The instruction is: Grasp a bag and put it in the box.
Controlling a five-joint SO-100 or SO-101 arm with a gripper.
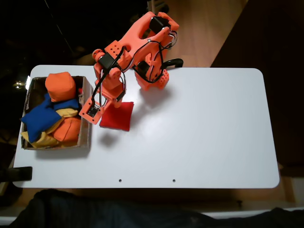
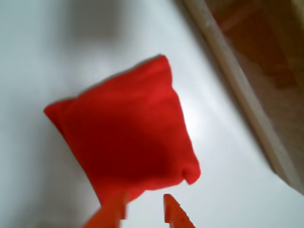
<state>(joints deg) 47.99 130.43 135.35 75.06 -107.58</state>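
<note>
In the fixed view the orange arm (image 1: 137,47) reaches down and to the left from its base at the table's far edge, and its gripper (image 1: 102,110) sits low over the white table (image 1: 204,128), between the box and the bag. The red bag (image 1: 118,115) lies flat on the table, touching or just beside the gripper on its right side in this view, with the gripper's body overlapping the bag's upper left corner. In the wrist view the bag (image 2: 126,137) lies just ahead of the gripper (image 2: 145,211); one orange fingertip (image 2: 111,213) overlaps the bag's near edge and the other (image 2: 175,213) stands over bare table beside the bag's near corner. A narrow gap shows between the two tips, so the jaws look slightly apart, but whether they pinch the fabric cannot be told. The cardboard box (image 1: 85,121) stands immediately to the gripper's left in the fixed view, its right wall just beside the gripper. Inside it lie several beanbags: an orange one (image 1: 61,86) at the far end, a blue one (image 1: 42,118) across the middle, another orange one (image 1: 69,129) nearest the gripper's side, and yellow ones (image 1: 40,140) partly hidden beneath.
</note>
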